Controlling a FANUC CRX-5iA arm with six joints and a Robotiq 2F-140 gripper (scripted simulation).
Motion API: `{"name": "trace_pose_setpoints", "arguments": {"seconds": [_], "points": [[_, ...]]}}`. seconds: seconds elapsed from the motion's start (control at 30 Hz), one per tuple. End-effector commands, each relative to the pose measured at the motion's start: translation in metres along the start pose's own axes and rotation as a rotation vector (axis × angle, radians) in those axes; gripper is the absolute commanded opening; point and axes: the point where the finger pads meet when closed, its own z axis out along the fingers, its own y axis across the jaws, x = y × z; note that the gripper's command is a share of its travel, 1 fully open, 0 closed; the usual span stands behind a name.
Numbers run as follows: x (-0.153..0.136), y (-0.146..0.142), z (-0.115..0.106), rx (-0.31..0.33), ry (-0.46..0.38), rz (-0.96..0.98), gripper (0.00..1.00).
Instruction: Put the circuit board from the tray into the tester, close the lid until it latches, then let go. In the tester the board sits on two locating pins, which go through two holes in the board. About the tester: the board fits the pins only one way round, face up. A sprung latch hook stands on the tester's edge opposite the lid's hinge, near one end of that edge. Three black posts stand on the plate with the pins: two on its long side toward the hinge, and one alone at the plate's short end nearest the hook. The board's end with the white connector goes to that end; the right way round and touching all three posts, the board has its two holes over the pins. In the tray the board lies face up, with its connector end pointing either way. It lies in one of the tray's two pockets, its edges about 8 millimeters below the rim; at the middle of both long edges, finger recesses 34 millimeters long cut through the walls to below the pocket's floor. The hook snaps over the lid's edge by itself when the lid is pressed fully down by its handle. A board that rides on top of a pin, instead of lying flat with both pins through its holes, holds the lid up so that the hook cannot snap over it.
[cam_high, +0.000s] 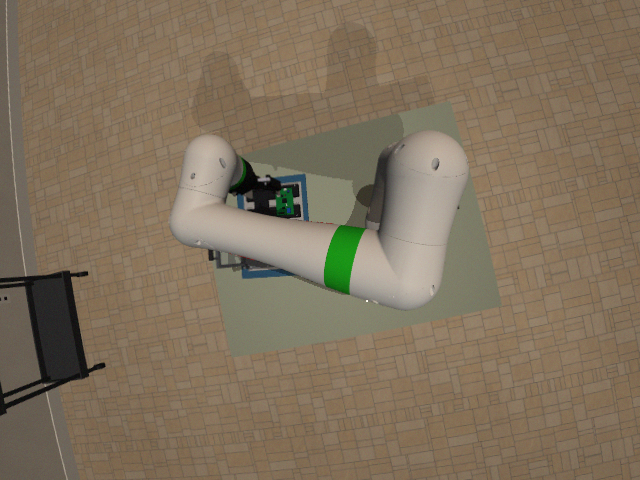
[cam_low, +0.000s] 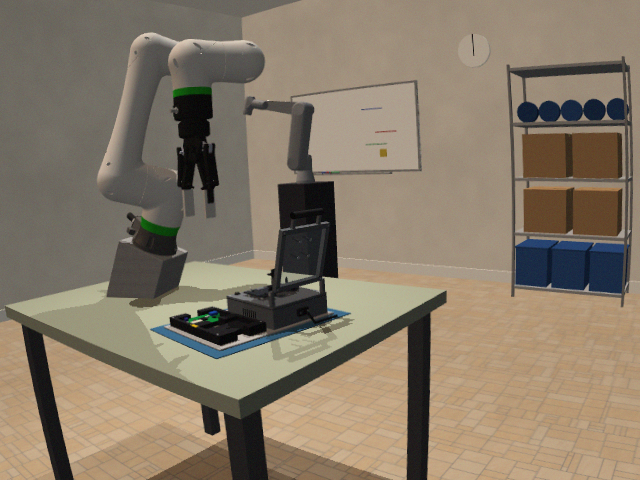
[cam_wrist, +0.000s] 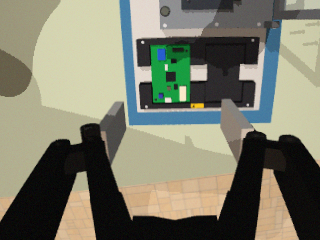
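The green circuit board (cam_wrist: 170, 74) (cam_low: 206, 316) (cam_high: 285, 202) lies face up in the left pocket of the black tray (cam_wrist: 230, 72) (cam_low: 230, 330) as the wrist view shows it; the other pocket is empty. A white part sits at the board's end away from the tester. The grey tester (cam_low: 276, 304) stands behind the tray with its lid (cam_low: 302, 250) open and upright. My gripper (cam_low: 199, 210) (cam_wrist: 172, 114) (cam_high: 264, 198) hangs high above the tray, partly open, with nothing between its fingers. In the overhead view my arm hides most of the tester.
Tray and tester stand on a blue mat (cam_low: 170, 330) (cam_wrist: 127, 40) on the green table (cam_low: 310, 351). My base (cam_low: 144, 268) stands at the table's back left. A black panel (cam_low: 331, 232) with a grey arm stands behind the table. A shelf (cam_low: 568, 180) is far right.
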Motion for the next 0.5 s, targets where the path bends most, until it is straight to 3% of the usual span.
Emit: {"name": "trace_pose_setpoints", "arguments": {"seconds": [0.0, 0.27, 0.33, 0.47], "points": [[0.006, 0.003, 0.024, -0.001, -0.001, 0.001, 0.58], [0.022, 0.008, 0.083, -0.001, -0.001, 0.001, 0.58], [0.022, 0.008, 0.083, -0.001, -0.001, 0.001, 0.58], [0.029, 0.010, 0.109, -0.001, -0.001, 0.001, 0.58]]}}
